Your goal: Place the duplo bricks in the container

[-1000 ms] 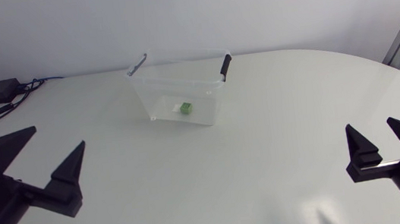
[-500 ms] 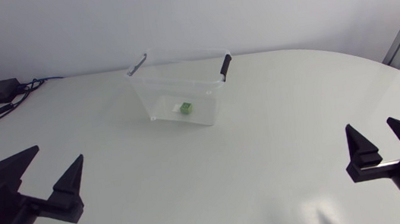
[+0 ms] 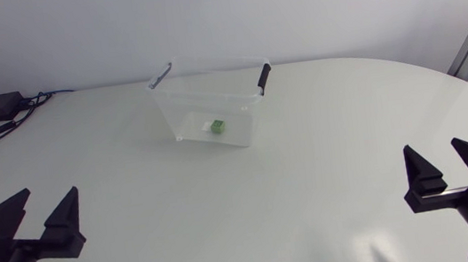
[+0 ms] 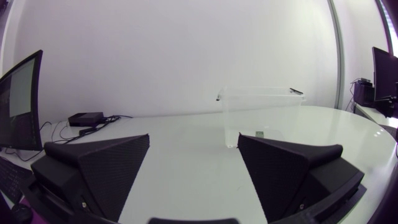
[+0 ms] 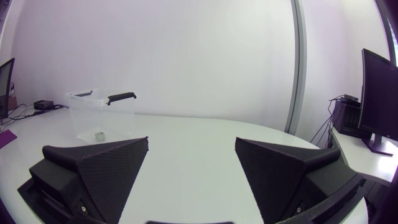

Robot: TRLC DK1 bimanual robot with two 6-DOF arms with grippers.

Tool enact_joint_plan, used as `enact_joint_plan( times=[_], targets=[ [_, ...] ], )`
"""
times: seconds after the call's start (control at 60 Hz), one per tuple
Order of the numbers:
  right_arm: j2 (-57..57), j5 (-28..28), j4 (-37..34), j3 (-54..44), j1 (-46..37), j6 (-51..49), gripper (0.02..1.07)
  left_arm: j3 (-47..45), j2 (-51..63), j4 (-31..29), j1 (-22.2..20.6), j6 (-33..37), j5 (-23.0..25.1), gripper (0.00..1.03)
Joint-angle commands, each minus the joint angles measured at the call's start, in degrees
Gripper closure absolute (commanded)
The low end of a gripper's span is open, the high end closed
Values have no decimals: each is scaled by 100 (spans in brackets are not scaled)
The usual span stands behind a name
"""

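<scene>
White table, brick sits boxed

Glossy white table (image 3: 312, 184) carries a clear, thin-walled plastic container (image 3: 185, 110) with a small green duplo brick (image 3: 216, 128) on its floor. Left gripper (image 3: 47, 197) and right gripper (image 3: 434, 149) sit well apart from it, matte wedge fingers spread wide, holding nothing. No loose brick shows, so parking clear looks wisest.

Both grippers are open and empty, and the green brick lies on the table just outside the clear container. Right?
Not quite. The head view shows the green brick inside the clear container, on its floor. The left gripper and right gripper are indeed open and empty.
</scene>
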Motion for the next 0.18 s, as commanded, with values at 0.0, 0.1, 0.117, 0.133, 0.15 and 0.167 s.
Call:
enact_joint_plan(
  times=[0.0, 0.1, 0.117, 0.133, 0.15, 0.167],
  targets=[
    [-21, 18, 106, -117, 72, 162, 6, -201, -167, 90, 249, -325, 134, 4],
    [-21, 19, 106, -117, 73, 165, 6, -209, -178, 91, 268, -338, 143, 4],
    [-21, 19, 106, -117, 73, 165, 6, -209, -178, 91, 268, -338, 143, 4],
    [-21, 19, 106, -117, 73, 165, 6, -209, -178, 91, 268, -338, 143, 4],
    [-21, 19, 106, -117, 73, 165, 6, -209, -178, 91, 268, -338, 143, 4],
    [-21, 19, 106, -117, 73, 165, 6, -209, -178, 91, 268, -338, 143, 4]
  ],
)
